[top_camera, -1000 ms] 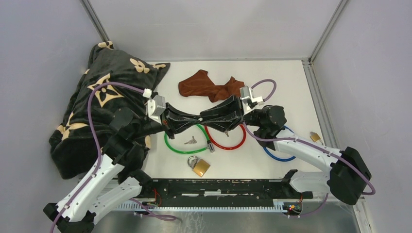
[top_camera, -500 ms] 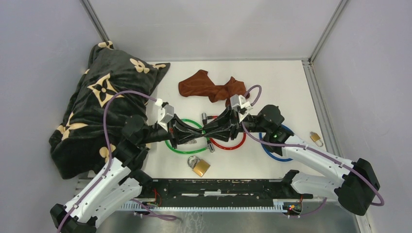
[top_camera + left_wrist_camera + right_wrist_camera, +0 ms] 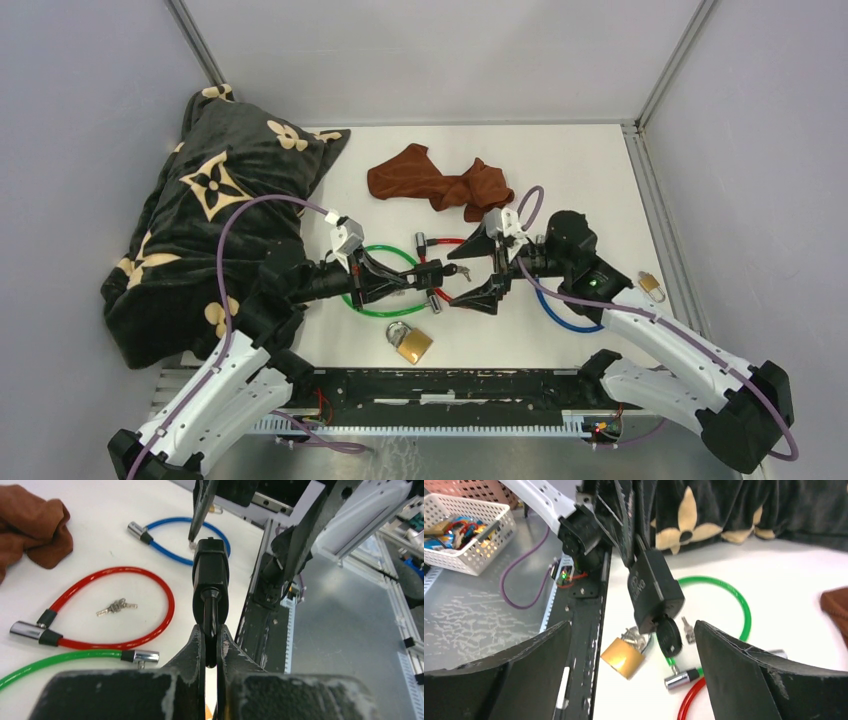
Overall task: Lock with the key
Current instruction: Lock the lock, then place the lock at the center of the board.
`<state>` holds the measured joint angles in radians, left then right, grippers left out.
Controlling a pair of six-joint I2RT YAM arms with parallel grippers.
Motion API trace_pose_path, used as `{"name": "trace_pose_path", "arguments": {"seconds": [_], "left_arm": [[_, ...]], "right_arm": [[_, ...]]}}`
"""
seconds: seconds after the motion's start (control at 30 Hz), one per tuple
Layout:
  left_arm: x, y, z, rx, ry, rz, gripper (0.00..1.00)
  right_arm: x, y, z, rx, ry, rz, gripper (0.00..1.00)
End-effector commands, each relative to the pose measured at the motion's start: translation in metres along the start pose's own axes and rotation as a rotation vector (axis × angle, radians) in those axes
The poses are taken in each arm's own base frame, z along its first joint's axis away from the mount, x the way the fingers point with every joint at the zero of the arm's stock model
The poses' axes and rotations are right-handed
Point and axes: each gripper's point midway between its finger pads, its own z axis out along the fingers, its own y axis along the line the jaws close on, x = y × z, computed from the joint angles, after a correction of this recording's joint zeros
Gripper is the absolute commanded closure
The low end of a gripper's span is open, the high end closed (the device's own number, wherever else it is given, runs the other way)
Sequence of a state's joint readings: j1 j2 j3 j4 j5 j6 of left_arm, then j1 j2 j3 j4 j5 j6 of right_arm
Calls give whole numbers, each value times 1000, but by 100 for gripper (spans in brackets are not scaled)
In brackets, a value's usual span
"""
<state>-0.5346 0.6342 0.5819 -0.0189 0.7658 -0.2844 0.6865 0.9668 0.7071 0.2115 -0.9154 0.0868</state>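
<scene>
Grey walls are enclosing a white table (image 3: 600, 170), where a green cable lock (image 3: 375, 300), a red cable lock (image 3: 168, 605) and a blue cable lock (image 3: 560, 312) are lying side by side, with a brass padlock (image 3: 410, 343) nearer the front edge. The left gripper (image 3: 210, 645) is pinching the shackle of the black padlock (image 3: 654, 592), holding it above the green and red loops with the key (image 3: 669, 636) sitting in its keyhole. The right gripper (image 3: 455, 278) is facing it from the right, its fingers spread wide on either side of the key without touching it.
</scene>
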Motion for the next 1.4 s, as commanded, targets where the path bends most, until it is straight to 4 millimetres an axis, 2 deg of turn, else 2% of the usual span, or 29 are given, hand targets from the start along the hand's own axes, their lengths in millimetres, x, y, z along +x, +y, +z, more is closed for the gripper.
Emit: {"name": "trace_pose_path", "arguments": {"seconds": [0.0,0.23,0.4,0.47,0.6,0.73,0.83,0.9,1.0,1.13,1.27,1.37], "left_arm": [[-2,-3,-6,18,7,151,98],[-2,-8,-8,51,20,196,98],[-6,-11,-7,63,5,189,98],[-5,-13,-6,74,7,176,98],[-6,-14,-6,82,1,176,98],[-9,-15,-5,83,-12,172,98],[-10,-15,-5,81,-13,173,98],[-9,-13,-5,76,-5,166,98],[-1,-8,-7,48,33,164,98],[10,5,-13,-15,99,210,98],[19,17,-17,-72,144,228,98],[28,28,-17,-107,169,229,98]], "right_arm": [[21,-6,-13,27,136,-14,3],[21,-17,-6,18,180,11,33],[33,-23,-3,18,205,38,35],[32,-24,-1,13,189,44,41],[34,-26,5,-8,178,61,62],[40,-24,10,-37,187,81,78],[42,-18,9,-63,189,83,100],[45,-15,5,-68,206,78,100],[62,-25,-9,7,267,79,100],[75,-50,-47,174,275,129,100],[75,-66,-81,320,249,148,100],[75,-75,-96,423,242,182,100]]}}
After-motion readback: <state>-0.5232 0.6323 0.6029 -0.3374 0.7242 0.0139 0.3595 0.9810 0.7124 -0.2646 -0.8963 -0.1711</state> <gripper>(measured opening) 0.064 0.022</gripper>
